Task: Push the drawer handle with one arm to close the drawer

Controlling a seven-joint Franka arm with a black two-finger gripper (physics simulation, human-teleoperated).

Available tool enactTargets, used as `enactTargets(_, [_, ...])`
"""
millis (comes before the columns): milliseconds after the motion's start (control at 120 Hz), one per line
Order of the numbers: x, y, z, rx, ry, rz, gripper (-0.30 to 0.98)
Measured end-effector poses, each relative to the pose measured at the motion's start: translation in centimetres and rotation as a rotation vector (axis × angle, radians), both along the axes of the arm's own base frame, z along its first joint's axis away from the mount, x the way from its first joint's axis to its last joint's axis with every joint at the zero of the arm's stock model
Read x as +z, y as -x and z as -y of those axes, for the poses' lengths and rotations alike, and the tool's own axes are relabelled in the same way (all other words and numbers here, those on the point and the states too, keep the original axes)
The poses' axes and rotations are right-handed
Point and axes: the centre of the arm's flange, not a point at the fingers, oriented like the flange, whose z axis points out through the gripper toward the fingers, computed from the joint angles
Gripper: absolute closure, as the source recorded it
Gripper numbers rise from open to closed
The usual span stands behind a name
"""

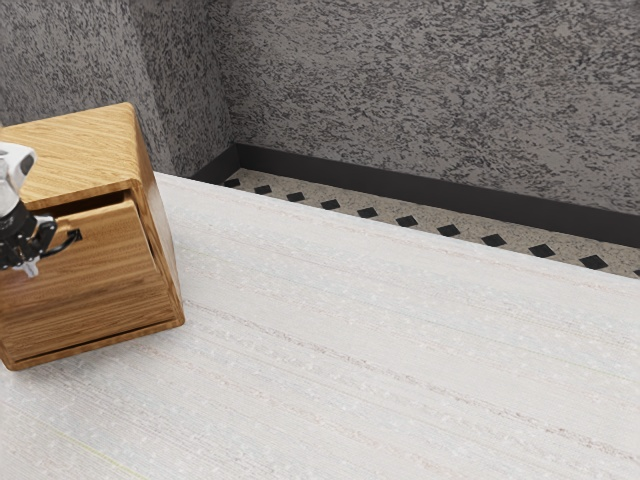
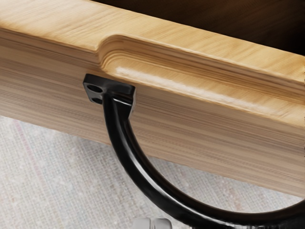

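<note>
1. Drawer point(image 1: 95, 275): partly open in the wooden cabinet point(image 1: 75, 150), which stands on the pale worktop point(image 1: 400, 330). A dark gap runs behind the upper edge of its front. The black curved handle point(image 2: 143, 179) juts out from that front.
2. Tool point(image 1: 31, 268): narrow, fingertips point(image 2: 142, 223) together, nothing held between them. It sits in front of the drawer, just beside the outer curve of the handle. Contact cannot be confirmed.
3. Step, as judged: lining up for the push. The closing travel remains to be done; the next move calls for a steady push straight toward the cabinet.
4. Risk A: the tips meet round, smooth metal. If the push lands off the crown of the curve, they may slide along it or slip over or under it.
5. Risk B: a push well to one side of the handle's middle could skew the drawer and make it bind in the cabinet.
6. Risk C: too low a path, and the tips pass beneath the bar and press on the wooden front instead; too short a stroke leaves a gap.
7. Hard to make out: the exterior view's left edge cuts off the arm point(image 1: 10, 165) and part of the cabinet. The tool covers part of the handle there. The handle's far mount lies out of frame in the wrist view; the drawer's inside is mostly dark.
</note>
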Motion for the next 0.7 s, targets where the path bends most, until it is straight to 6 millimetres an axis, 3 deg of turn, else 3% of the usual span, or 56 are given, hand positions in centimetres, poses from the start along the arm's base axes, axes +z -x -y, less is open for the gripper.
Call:
enactTargets(450, [-0.4, -1.1, -1.9, 0.008, 0.013, 0.018, 0.79])
enactTargets(700, [-0.1, -1.9, -2.0, -0.004, -0.001, 0.035, 0.79])
